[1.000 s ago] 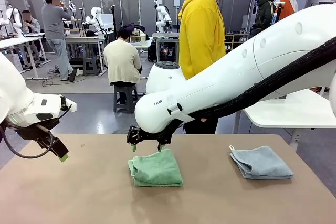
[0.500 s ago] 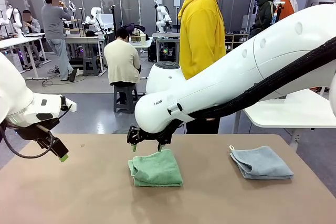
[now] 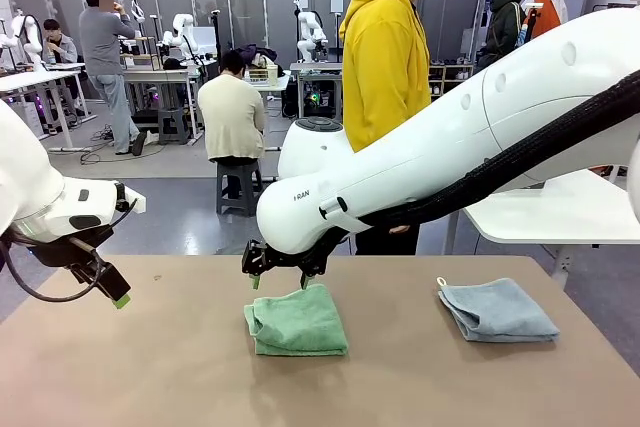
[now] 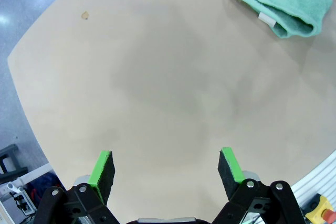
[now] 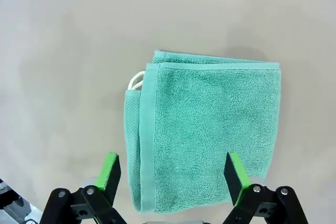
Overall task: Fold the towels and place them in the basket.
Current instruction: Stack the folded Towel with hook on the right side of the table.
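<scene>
**Materials and Surface Finish**

The green towel is looped terry cloth, matt and nubbly, with a flatter woven border band and a white cord loop at one corner. The blue-grey towel is the same soft matt cloth (its hanging loop is white). The table has a smooth, matt beige top, faintly mottled. The right arm wears glossy white plastic shells; its cable sleeve is matt black braid. The left gripper is matt black with dull green pads.
</scene>
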Available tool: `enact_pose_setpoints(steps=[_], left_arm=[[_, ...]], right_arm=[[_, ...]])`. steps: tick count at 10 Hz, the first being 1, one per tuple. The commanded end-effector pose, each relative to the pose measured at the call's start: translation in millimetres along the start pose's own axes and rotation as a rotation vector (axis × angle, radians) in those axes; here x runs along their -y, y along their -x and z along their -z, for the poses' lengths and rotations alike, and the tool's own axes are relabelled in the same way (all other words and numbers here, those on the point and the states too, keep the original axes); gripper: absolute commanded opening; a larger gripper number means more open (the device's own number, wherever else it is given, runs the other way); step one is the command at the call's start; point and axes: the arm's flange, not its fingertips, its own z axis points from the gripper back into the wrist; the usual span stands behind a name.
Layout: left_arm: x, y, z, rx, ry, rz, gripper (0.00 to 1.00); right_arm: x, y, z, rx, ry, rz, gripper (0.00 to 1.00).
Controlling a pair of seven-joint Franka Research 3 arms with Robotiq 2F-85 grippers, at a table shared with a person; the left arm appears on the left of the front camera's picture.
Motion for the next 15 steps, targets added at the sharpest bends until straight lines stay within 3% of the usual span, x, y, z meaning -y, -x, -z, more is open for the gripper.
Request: enact_pose_setpoints(steps=[1, 4, 6, 8, 10, 13, 15], left_arm=[[1, 0, -1, -0.002, -0.010, -0.001, 1.00], [1, 0, -1, -0.002, -0.010, -0.001, 1.00], [1, 0, -1, -0.002, -0.010, -0.001, 1.00], [1, 0, -1, -0.002, -0.010, -0.001, 1.00], [1, 0, -1, -0.002, -0.010, -0.001, 1.00], [1, 0, -1, -0.002, -0.010, -0.001, 1.00], [1, 0, -1, -0.002, -0.010, -0.001, 1.00]], right_arm=[[0, 0, 0, 0.000, 0.000, 0.000, 1.00], [75, -5, -71, 0.014, -0.160, 0.079, 1.00], [137, -2, -82, -0.007, -0.281, 0.153, 1.00], [182, -1, -64, -0.073, -0.404, 0.220, 1.00], [207, 4, -35, -0.079, -0.501, 0.280, 1.00], [217, 16, 5, -0.114, -0.665, 0.337, 1.00], [216, 22, 30, -0.119, -0.685, 0.341, 1.00]])
